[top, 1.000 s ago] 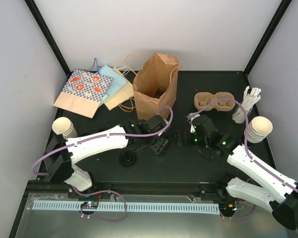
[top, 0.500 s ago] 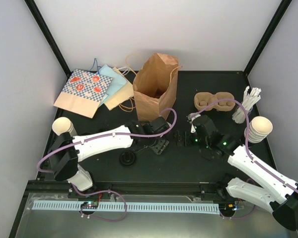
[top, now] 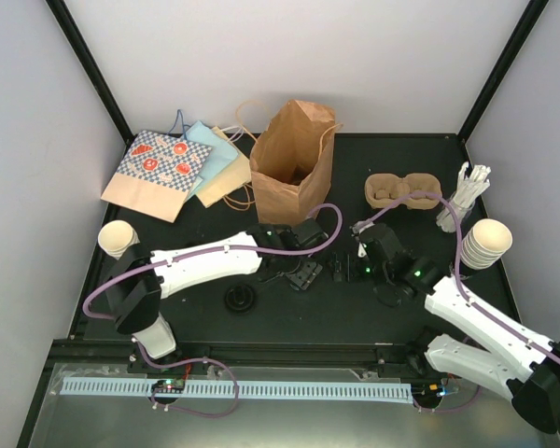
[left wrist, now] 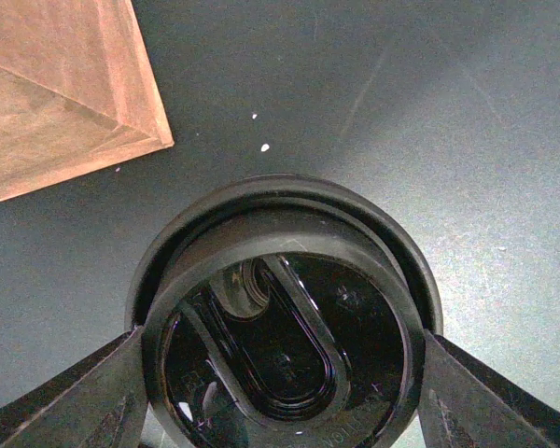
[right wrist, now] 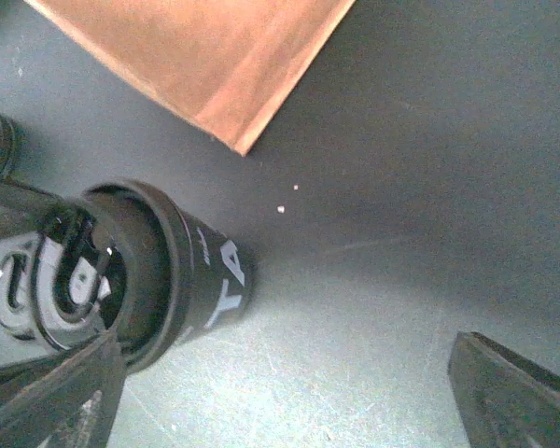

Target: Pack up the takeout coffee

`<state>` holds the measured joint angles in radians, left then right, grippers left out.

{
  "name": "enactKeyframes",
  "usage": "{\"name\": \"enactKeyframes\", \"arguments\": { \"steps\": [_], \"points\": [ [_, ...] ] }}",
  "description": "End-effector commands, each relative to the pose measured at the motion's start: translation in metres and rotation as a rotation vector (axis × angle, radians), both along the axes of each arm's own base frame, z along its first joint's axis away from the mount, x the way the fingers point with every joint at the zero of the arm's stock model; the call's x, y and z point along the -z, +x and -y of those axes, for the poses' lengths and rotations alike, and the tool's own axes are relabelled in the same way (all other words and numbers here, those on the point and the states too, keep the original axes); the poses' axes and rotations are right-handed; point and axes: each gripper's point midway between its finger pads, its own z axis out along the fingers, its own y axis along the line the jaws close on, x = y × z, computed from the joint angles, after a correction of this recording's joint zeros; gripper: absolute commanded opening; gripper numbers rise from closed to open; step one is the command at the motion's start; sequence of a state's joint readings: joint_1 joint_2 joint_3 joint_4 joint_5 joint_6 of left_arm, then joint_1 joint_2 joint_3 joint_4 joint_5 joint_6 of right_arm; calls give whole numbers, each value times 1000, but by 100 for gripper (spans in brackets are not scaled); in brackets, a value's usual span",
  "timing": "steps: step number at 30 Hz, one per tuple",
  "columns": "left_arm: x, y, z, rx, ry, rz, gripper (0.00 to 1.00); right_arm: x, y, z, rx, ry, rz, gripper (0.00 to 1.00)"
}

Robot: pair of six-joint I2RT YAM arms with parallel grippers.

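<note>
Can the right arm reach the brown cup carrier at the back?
Probably yes. The cup carrier sits just behind the right gripper, which is open and empty, with bare table between them. Only its own purple cable drapes across it.

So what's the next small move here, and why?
Probably bring the right gripper in to the black lidded cup and close on it, as a handover. The left gripper grips that cup. The right gripper is open, empty and aimed at it, and the cup stack and carrier sit on the right arm's side.
</note>
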<state>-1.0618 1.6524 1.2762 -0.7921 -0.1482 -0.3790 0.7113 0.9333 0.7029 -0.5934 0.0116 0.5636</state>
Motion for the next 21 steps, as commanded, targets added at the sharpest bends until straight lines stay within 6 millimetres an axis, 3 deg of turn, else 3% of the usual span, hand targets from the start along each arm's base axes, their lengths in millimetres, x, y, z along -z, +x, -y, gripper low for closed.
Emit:
{"name": "enactKeyframes", "arguments": {
  "steps": [1,7,9,17,21],
  "points": [
    [12,-5,-7,-6,75,-38,60,15,-4,-8,10,69,-64,93],
    [24,-11,-10,3,105,-77,60,25,-7,-25,-67,258,-160,65],
    [27,-13,-9,9,107,-90,59,24,-8,-31,-101,307,-170,60],
    [39,-20,-5,33,101,-141,58,29,-11,-46,-170,410,-212,46],
    [46,-24,-7,36,118,-165,57,36,-9,-49,-168,421,-232,45]
  ]
}}
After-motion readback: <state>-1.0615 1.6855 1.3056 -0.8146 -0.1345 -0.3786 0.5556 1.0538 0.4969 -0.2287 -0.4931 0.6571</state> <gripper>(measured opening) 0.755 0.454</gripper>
